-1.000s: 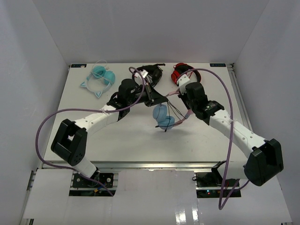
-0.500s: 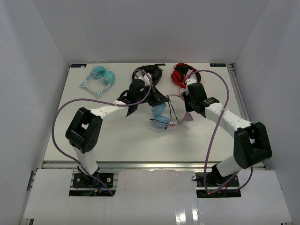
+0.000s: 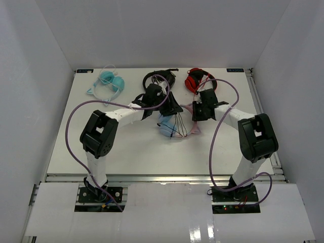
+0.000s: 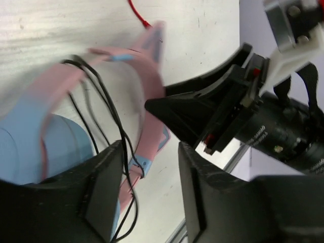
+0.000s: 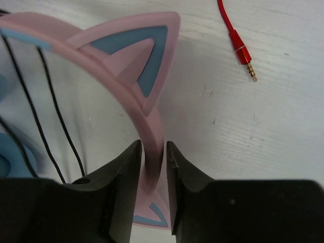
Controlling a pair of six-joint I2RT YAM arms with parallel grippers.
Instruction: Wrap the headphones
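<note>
**Right gripper opening around the pink band, left one standing open beside it**

The right gripper (image 5: pixel 153 152) has its jaws opening loosely around the pink headband (image 5: pixel 152 114), just below a cat ear. The left gripper (image 4: pixel 151 152) is spread wide. The band's lower end and a few strands of the dark cable (image 4: pixel 121 139) run through the gap, and nothing there looks pinched. The two tools meet almost nose to nose.

The headphones (image 3: pixel 172 124) are at the middle of the table (image 3: pixel 126 152). The light blue ear cups (image 3: pixel 166 125) sit under the left arm's tip, and cable loops are strung across the band's arch. A red jack plug (image 5: pixel 243 55) lies loose on the table nearby, well clear of the grip.

As for handling, the set looks light. The band seems a springy plastic that will flex rather than hold firm, so a hold near its crown (where the right jaws now sit) should steady it best. The cable is thin, limp and probably slippery, and is likely to slide off the loops unless it is kept taut. It should be taken close to the band, not far out along its length.
</note>
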